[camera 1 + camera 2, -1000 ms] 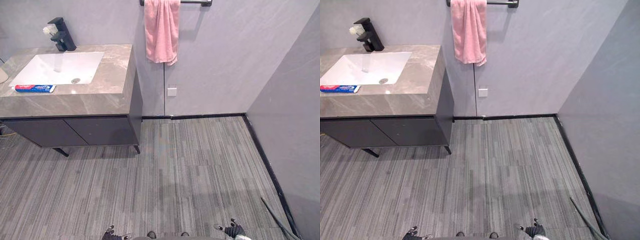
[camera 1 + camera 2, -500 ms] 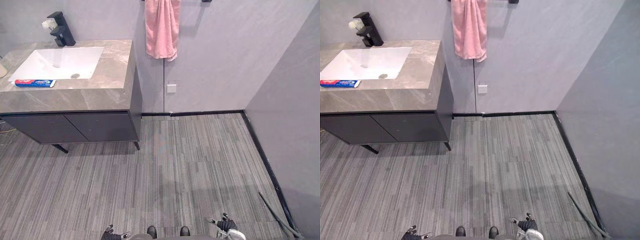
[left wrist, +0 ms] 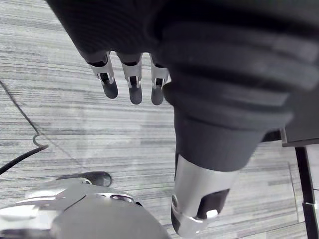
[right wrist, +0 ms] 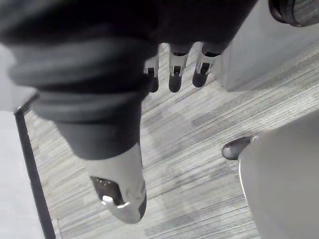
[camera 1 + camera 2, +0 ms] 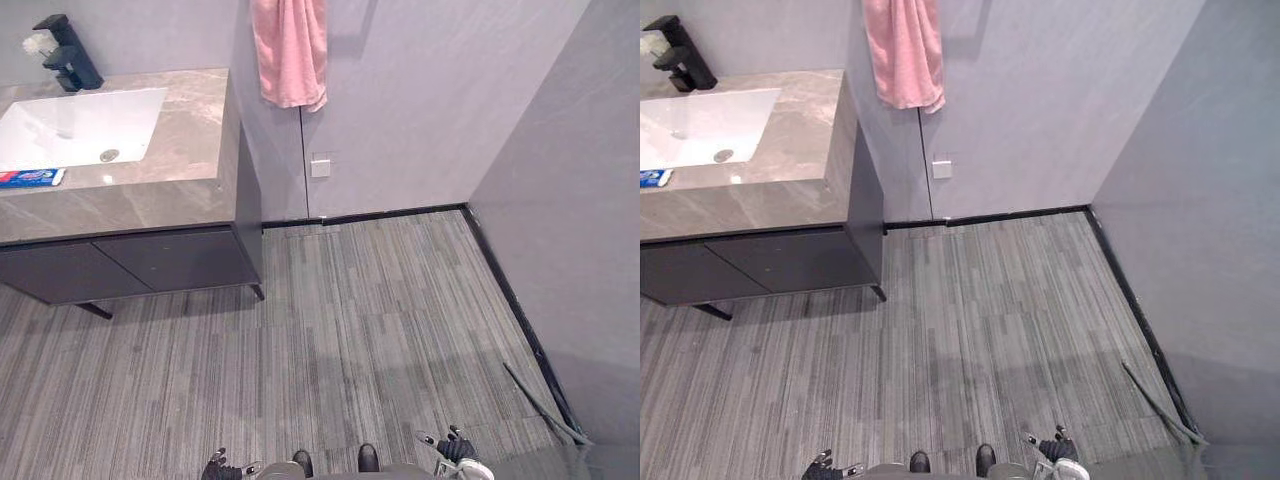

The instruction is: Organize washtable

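Observation:
The washtable (image 5: 195, 130) stands at the far left: a grey marble top with a white sink (image 5: 70, 125) and a black faucet (image 5: 68, 55) at its back. A red and blue toothpaste tube (image 5: 28, 178) lies on the front rim by the sink. My left hand (image 5: 222, 463) hangs low over the floor, far from the washtable, fingers (image 3: 134, 89) straight and holding nothing. My right hand (image 5: 455, 447) hangs the same way on the other side, fingers (image 4: 174, 79) straight and empty.
A pink towel (image 5: 288, 50) hangs on the back wall beside the washtable, above a small white wall plate (image 5: 320, 166). Dark cabinet doors (image 5: 130, 265) sit under the top. A grey wall (image 5: 560, 200) closes the right side, with striped grey floor (image 5: 380, 320) between.
The whole picture has shifted left, so the camera has turned to the right; the washtable now sits at the left edge. Both hands hang as before.

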Robot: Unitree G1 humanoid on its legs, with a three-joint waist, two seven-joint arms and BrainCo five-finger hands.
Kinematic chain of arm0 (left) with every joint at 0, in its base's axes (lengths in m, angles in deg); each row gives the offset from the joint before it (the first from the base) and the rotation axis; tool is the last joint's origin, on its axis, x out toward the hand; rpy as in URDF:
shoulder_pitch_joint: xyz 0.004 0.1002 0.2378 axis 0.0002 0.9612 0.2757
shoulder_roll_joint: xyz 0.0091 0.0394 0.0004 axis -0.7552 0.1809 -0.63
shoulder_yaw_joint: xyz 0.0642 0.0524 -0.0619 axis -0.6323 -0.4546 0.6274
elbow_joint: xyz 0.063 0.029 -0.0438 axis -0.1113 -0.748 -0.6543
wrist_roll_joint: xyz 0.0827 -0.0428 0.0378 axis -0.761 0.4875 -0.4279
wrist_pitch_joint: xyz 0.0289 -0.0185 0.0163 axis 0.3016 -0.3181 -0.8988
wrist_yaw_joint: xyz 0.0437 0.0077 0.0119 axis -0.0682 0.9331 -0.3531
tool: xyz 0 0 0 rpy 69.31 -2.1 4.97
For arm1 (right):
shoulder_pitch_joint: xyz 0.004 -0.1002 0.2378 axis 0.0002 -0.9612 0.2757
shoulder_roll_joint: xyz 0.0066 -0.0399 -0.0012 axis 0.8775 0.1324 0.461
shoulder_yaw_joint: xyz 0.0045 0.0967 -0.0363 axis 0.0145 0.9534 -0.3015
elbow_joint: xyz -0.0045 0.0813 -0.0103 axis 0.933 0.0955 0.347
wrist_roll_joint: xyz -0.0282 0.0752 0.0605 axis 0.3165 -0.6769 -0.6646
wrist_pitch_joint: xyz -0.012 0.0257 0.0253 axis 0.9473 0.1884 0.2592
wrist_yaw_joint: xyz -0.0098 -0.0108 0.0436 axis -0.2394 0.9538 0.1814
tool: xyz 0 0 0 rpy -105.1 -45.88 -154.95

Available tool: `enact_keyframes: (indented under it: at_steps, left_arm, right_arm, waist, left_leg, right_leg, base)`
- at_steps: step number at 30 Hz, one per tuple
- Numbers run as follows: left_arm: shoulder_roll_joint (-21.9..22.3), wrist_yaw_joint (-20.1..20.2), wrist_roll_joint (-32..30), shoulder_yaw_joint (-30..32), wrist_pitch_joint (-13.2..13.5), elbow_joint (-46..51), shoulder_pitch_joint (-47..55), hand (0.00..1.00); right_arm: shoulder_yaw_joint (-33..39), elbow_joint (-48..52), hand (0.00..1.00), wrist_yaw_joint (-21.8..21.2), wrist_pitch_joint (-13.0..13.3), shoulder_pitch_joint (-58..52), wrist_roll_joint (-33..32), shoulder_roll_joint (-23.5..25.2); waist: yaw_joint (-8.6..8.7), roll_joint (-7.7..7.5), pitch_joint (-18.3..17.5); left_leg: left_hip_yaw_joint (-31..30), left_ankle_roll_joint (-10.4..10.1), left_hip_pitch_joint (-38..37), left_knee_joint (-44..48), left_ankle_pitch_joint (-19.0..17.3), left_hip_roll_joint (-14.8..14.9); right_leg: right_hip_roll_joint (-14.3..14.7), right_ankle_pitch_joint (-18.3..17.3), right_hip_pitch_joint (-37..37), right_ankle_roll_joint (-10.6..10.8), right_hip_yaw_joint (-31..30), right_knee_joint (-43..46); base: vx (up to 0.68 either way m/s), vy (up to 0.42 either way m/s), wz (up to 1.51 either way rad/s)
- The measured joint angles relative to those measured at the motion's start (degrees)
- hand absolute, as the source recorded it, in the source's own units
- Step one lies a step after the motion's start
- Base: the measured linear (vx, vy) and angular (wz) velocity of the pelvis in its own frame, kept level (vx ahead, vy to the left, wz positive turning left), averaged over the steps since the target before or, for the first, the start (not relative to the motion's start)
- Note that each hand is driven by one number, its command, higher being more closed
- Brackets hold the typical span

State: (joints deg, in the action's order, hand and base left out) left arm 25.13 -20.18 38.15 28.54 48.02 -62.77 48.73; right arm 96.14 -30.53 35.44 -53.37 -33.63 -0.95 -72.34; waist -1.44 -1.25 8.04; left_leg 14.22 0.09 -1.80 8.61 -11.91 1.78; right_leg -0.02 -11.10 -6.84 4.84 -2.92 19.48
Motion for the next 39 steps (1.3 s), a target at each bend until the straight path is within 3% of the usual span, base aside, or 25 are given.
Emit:
enact_keyframes:
  at_steps: [3,5,8,10,11,12,13,14,15,17,18,20,21,23,25,28,30,31,32,35,36,37,38,39]
  left_arm:
    - [-0.33,0.01,0.0,-0.43,0.02,1.26,-0.75,0.0]
    - [-0.82,-0.02,0.0,-0.37,0.0,2.14,-1.1,0.0]
    - [-0.72,0.01,-0.01,-0.4,0.0,2.16,-2.09,0.0]
    - [-0.32,0.02,-0.01,-0.79,-0.01,2.12,-3.43,0.0]
    - [0.08,0.09,-0.02,-1.58,-0.02,2.1,-4.06,0.0]
    - [0.55,0.21,-0.06,-2.88,0.02,2.03,-4.42,0.0]
    - [0.75,0.32,-0.09,-2.85,0.04,2.01,-4.62,0.0]
    - [3.04,0.99,-0.22,-2.7,0.18,1.91,-5.42,0.0]
    - [3.84,1.19,-0.22,-2.7,0.25,2.03,-5.61,0.0]
    - [5.61,1.29,-0.24,-1.55,0.86,2.56,-5.7,0.0]
    - [6.12,1.26,-0.21,-0.17,0.94,3.47,-5.53,0.0]
    - [6.34,1.25,-0.06,1.43,1.08,4.94,-5.38,0.0]
    - [6.67,1.2,0.4,2.37,1.06,6.03,-5.24,0.0]
    - [6.74,1.14,1.05,2.33,1.08,7.36,-5.15,0.0]
    - [6.67,1.02,1.1,2.35,1.18,8.29,-5.06,0.0]
    - [6.59,0.92,1.1,2.31,1.25,8.61,-5.61,0.0]
    - [6.76,0.86,1.22,2.25,1.28,8.68,-6.3,0.0]
    - [7.06,0.69,2.22,2.18,1.28,8.43,-6.34,0.0]
    - [6.75,0.6,2.74,2.18,1.25,8.37,-6.53,0.0]
    - [5.09,0.36,3.25,2.18,1.22,8.33,-6.82,0.0]
    - [4.93,0.28,3.22,2.08,1.15,8.04,-6.95,0.0]
    - [4.92,0.26,3.22,1.96,1.1,7.96,-6.9,0.0]
    - [4.92,0.17,3.22,0.99,1.03,7.54,-6.74,0.0]
    - [4.92,0.12,3.21,0.28,0.98,7.3,-6.74,0.0]
  right_arm:
    - [0.46,3.16,0.0,0.15,0.2,-1.32,-0.34,0.31]
    - [1.05,3.72,0.0,0.15,0.44,-1.67,-0.49,0.93]
    - [1.05,3.75,0.0,0.18,0.71,-1.12,-0.52,0.75]
    - [0.96,3.53,0.0,0.14,0.66,0.44,-0.51,0.31]
    - [0.87,3.46,0.0,0.15,0.6,0.82,-0.48,0.12]
    - [0.91,3.48,0.0,0.04,0.76,0.72,-0.63,0.02]
    - [0.99,3.42,0.0,0.03,0.79,0.87,-0.62,-0.18]
    - [1.01,3.36,0.0,-0.01,0.71,1.94,-0.43,-0.88]
    - [1.01,3.36,0.0,-0.02,0.69,2.0,-0.32,-0.89]
    - [1.01,3.26,0.0,-0.06,0.52,2.01,-0.11,-1.03]
    - [0.83,3.5,0.0,-0.01,0.49,1.8,-0.12,-1.01]
    - [0.71,3.8,0.0,0.01,0.58,1.68,-0.18,-0.3]
    - [0.19,3.98,0.0,0.02,0.65,1.74,-0.25,-0.14]
    - [-0.52,4.08,0.0,0.05,0.66,1.91,-0.61,0.13]
    - [-0.32,4.08,0.0,0.21,0.55,2.0,-0.69,0.6]
    - [0.05,4.04,0.0,1.06,0.53,1.77,-0.71,0.91]
    - [0.11,3.98,0.0,1.18,0.52,1.24,-0.69,0.87]
    - [0.01,3.56,0.0,1.22,0.55,1.06,-0.65,0.7]
    - [0.01,2.86,0.0,1.25,0.48,1.17,-0.66,0.88]
    - [0.04,2.91,0.0,1.18,0.42,1.01,-0.6,3.32]
    - [0.04,2.91,0.0,1.15,0.29,0.89,-0.54,3.75]
    - [0.0,2.98,0.0,1.09,0.27,0.89,-0.54,3.78]
    - [-0.2,3.56,0.0,1.03,0.18,0.99,-0.43,3.77]
    - [-0.33,4.07,0.0,1.0,0.16,0.99,-0.2,3.78]
  waist:
    - [-0.44,-0.42,1.08]
    - [-0.88,-1.16,1.45]
    - [-0.44,-1.08,1.47]
    - [0.97,-0.27,1.93]
    - [1.36,0.12,2.1]
    - [1.88,0.17,2.02]
    - [2.24,0.38,2.02]
    - [2.26,1.84,2.25]
    - [2.28,2.12,2.31]
    - [2.29,3.6,2.28]
    - [2.37,3.78,2.38]
    - [1.97,3.52,2.72]
    - [1.42,3.0,3.04]
    - [0.38,3.26,3.18]
    - [0.15,3.06,3.3]
    - [-0.21,2.38,3.51]
    - [-0.97,2.11,3.51]
    - [-1.33,2.25,3.29]
    - [-1.28,1.53,2.74]
    - [-1.44,-2.42,1.77]
    - [-1.75,-2.76,1.75]
    - [-1.78,-2.77,1.73]
    - [-1.98,-2.56,1.75]
    - [-1.86,-2.58,1.73]
  left_leg:
    - [0.46,1.24,-2.71,1.7,-2.53,-0.37]
    - [0.22,1.48,-4.67,1.81,-3.55,-1.02]
    - [-0.11,0.83,-7.37,-0.14,-4.17,-0.37]
    - [-0.29,-0.19,-8.3,-1.6,-4.65,0.94]
    - [-0.21,-0.76,-8.95,-2.45,-4.65,1.41]
    - [-0.64,-2.05,-9.58,-3.28,-5.13,1.38]
    - [-0.99,-2.6,-10.8,-3.55,-5.45,1.7]
    - [-1.32,-4.78,-11.74,-2.68,-4.51,3.35]
    - [-1.43,-5.88,-11.36,-1.16,-3.82,3.55]
    - [-1.76,-8.06,-7.47,11.95,-1.98,5.65]
    - [-3.01,-7.81,-3.01,24.17,-0.41,7.76]
    - [-2.4,-7.69,2.35,39.59,-0.84,11.14]
    - [-1.36,-7.31,5.87,45.39,-1.06,13.05]
    - [-0.57,-6.0,10.98,48.31,-1.93,14.43]
    - [0.42,-4.71,15.12,45.0,-2.81,14.0]
    - [2.07,-4.11,18.88,30.24,-3.15,10.39]
    - [1.74,-5.04,19.63,17.99,-0.51,7.59]
    - [1.27,-3.6,19.12,11.05,6.65,6.21]
    - [1.36,-0.93,18.93,11.5,7.95,4.68]
    - [3.26,2.1,18.17,13.14,3.75,1.15]
    - [3.96,2.73,16.22,13.71,1.57,0.52]
    - [4.1,2.87,15.49,13.67,0.99,0.28]
    - [4.83,3.35,11.67,12.79,-1.04,-0.41]
    - [4.95,3.46,9.49,11.95,-1.87,-0.96]
  right_leg:
    - [-1.82,-0.49,-7.49,0.51,3.97,19.26]
    - [-4.59,-3.66,-10.52,-0.08,7.11,26.54]
    - [-5.99,-5.51,-13.43,-0.15,11.17,24.48]
    - [-4.73,-4.48,-16.06,-1.09,12.51,16.43]
    - [-3.2,-2.03,-16.3,-2.12,12.13,10.63]
    - [-2.24,3.56,-16.08,-3.88,11.44,6.1]
    - [-2.09,5.94,-15.79,-5.74,10.85,6.59]
    - [-1.33,4.14,-14.84,-7.57,12.39,8.49]
    - [-1.29,3.29,-14.31,-7.77,12.48,8.61]
    - [-0.55,2.04,-9.75,-9.09,13.42,6.12]
    - [-0.1,1.62,-5.43,-9.28,13.35,2.89]
    - [0.39,0.84,0.79,-9.47,13.4,-0.68]
    - [0.73,0.47,3.42,-9.72,12.72,-2.02]
    - [0.85,-0.84,6.52,-9.12,11.35,-4.26]
    - [-0.01,-1.83,8.67,-8.41,10.45,-4.96]
    - [-3.22,-3.02,12.27,-6.29,10.07,-6.69]
    - [-5.28,-4.0,14.29,-4.19,10.01,-8.22]
    - [-6.11,-5.34,15.81,-1.76,10.21,-9.44]
    - [-7.27,-6.15,16.69,-1.21,10.07,-9.61]
    - [-11.39,-5.35,14.81,-1.77,7.6,-3.38]
    - [-12.45,-4.39,12.12,-0.45,5.41,4.43]
    - [-12.75,-3.74,11.32,-0.04,4.9,6.7]
    - [-13.56,-1.35,6.79,1.92,2.23,19.27]
    - [-13.96,-1.36,4.14,1.88,1.5,25.83]
  base:
    - [0.09,0.086,-0.09]
    - [0.23,0.053,0.06]
    - [0.26,-0.01,0.05]
    - [0.34,-0.097,0.03]
    - [0.37,-0.131,0.07]
    - [0.41,-0.138,0.13]
    - [0.56,-0.205,0.15]
    - [0.48,-0.188,0.1]
    - [0.56,-0.237,0.04]
    - [0.42,-0.179,0.12]
    - [0.37,-0.147,0.17]
    - [0.42,-0.147,0.07]
    - [0.34,-0.099,-0.13]
    - [0.28,0.008,-0.26]
    - [0.27,0.098,-0.2]
    - [0.3,0.185,-0.08]
    - [0.34,0.261,-0.01]
    - [0.37,0.304,0.0]
    - [0.39,0.307,0.04]
    - [0.52,0.298,0.03]
    - [0.44,0.248,-0.16]
    - [0.43,0.217,-0.3]
    - [0.34,0.16,-0.22]
    - [0.41,0.192,-0.18]
